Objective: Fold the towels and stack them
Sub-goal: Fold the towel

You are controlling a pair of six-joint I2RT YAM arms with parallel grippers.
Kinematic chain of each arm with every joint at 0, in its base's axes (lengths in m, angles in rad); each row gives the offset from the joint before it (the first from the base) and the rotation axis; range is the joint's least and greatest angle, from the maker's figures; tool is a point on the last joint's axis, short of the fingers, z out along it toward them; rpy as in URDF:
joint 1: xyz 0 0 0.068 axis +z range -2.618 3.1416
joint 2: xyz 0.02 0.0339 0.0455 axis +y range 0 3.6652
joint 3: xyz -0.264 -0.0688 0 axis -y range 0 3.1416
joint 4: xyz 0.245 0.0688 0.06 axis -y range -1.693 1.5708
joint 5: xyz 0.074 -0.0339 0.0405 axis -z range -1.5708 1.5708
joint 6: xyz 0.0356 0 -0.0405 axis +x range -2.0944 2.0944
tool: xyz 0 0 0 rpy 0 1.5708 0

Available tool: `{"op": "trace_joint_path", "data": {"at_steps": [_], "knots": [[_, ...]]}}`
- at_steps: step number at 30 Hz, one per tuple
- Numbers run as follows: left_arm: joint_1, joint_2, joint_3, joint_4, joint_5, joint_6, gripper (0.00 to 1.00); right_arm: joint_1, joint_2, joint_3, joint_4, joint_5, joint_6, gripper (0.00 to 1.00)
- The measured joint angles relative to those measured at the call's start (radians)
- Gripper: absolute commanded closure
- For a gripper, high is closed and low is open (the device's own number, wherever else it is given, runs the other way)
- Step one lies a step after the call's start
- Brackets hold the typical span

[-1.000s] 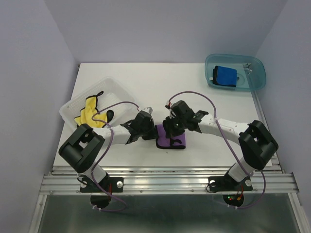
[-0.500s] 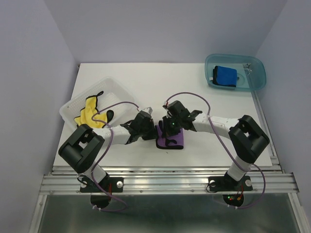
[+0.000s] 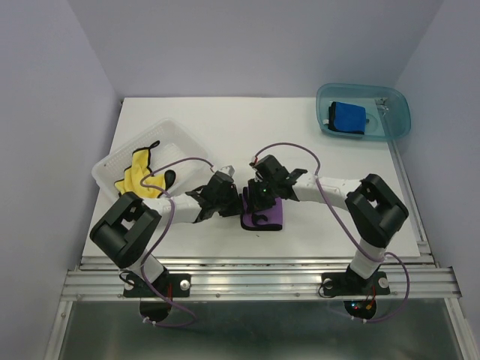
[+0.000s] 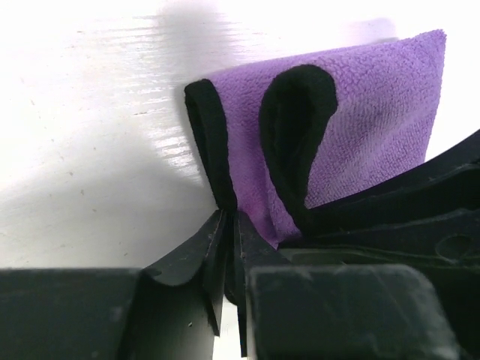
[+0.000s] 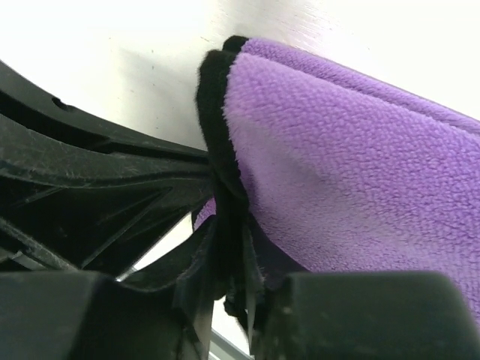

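Note:
A purple towel [image 3: 264, 215] with black trim lies folded on the white table near the front middle. My left gripper [image 3: 234, 203] is shut on the towel's black edge [image 4: 217, 161] at its left side. My right gripper [image 3: 253, 197] is shut on the towel's opposite edge, folded over toward the left edge; the right wrist view shows the black trim [image 5: 225, 172] pinched between its fingers and purple cloth [image 5: 352, 195] spreading to the right. A yellow towel [image 3: 137, 171] lies in a clear bin at the left. A folded blue towel [image 3: 347, 118] lies in a teal bin at the far right.
The clear plastic bin [image 3: 180, 146] stands at the left of the table. The teal bin [image 3: 394, 120] stands at the far right corner. Metal rails [image 3: 255, 281] run along the near edge. The two grippers are almost touching each other over the towel's left edge.
My right gripper has moved left across the purple towel toward my left gripper, carrying the cloth over itself. The towel now looks narrower. My left gripper has stayed in place.

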Motion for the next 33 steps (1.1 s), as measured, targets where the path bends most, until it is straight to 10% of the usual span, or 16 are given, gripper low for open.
{"op": "trace_joint_path", "data": {"at_steps": [13,19,23,27,33], "knots": [[-0.001,-0.126,-0.005,-0.103,-0.082,-0.016,0.42,0.000,-0.070,0.010,-0.030,-0.003,-0.053,0.35],[-0.002,-0.196,-0.030,-0.112,-0.090,-0.021,0.20,0.000,-0.188,0.010,-0.046,0.054,-0.132,0.00],[-0.011,-0.219,-0.039,-0.115,-0.083,-0.026,0.05,-0.013,-0.266,0.010,-0.048,0.107,-0.225,0.00],[-0.051,-0.222,-0.037,-0.105,-0.077,-0.019,0.05,-0.089,-0.304,0.010,-0.043,0.108,-0.294,0.00],[-0.082,-0.148,-0.003,-0.104,-0.078,-0.008,0.38,-0.219,-0.286,0.010,-0.038,0.079,-0.414,0.00]]}}
